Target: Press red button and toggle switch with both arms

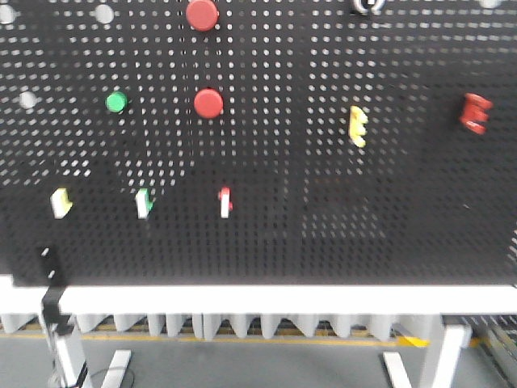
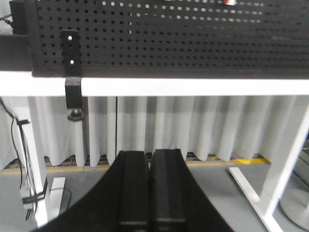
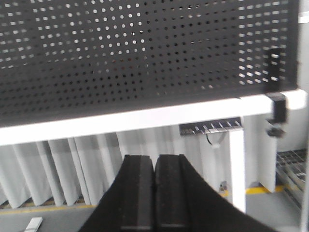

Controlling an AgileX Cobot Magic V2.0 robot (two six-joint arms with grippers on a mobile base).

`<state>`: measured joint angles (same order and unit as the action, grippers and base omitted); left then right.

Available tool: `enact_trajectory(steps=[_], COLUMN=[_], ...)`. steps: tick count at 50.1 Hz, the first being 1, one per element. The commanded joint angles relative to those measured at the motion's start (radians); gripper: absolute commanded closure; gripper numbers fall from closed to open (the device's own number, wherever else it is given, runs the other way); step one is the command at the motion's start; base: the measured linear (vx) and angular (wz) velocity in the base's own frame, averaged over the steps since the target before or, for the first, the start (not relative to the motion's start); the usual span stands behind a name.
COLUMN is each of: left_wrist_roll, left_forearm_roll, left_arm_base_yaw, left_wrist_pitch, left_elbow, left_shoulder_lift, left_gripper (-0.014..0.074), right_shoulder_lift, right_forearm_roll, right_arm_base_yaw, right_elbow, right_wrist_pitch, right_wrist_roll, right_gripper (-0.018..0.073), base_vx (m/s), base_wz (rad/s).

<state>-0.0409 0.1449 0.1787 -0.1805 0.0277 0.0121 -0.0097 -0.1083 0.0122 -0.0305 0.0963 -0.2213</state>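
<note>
In the front view the black pegboard carries a red button at mid height. A second red button sits above it at the top edge. Lower down is a row of small toggle switches: yellow, green and red. Neither gripper shows in the front view. My left gripper is shut with nothing between its fingers and points below the white table rail. My right gripper is also shut and empty, below the rail.
A green button, a yellow part and a red part are also on the board. A black clamp holds the board's left corner and another clamp the right. White table legs stand on the grey floor.
</note>
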Motion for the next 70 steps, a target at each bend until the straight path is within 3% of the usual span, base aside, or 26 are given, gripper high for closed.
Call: enact_trajectory(steps=[1, 30, 70], left_wrist_roll=[0.007, 0.007, 0.007], left_forearm_roll=[0.003, 0.003, 0.003], left_arm_base_yaw=[0.001, 0.001, 0.001], left_wrist_pitch=[0.087, 0.087, 0.084], left_elbow=[0.034, 0.034, 0.034], left_shoulder_lift=[0.016, 0.016, 0.016], left_gripper=[0.0594, 0.0594, 0.0594], right_shoulder_lift=[-0.018, -0.018, -0.018], right_forearm_roll=[-0.004, -0.004, -0.004], right_arm_base_yaw=[-0.006, -0.006, -0.006], right_elbow=[-0.012, -0.012, -0.012], right_wrist_pitch=[-0.081, -0.081, -0.082], right_wrist_roll=[0.012, 0.012, 0.012], right_gripper=[0.0562, 0.0562, 0.0562], base_vx=[0.44, 0.34, 0.05], base_wz=[0.03, 0.01, -0.06])
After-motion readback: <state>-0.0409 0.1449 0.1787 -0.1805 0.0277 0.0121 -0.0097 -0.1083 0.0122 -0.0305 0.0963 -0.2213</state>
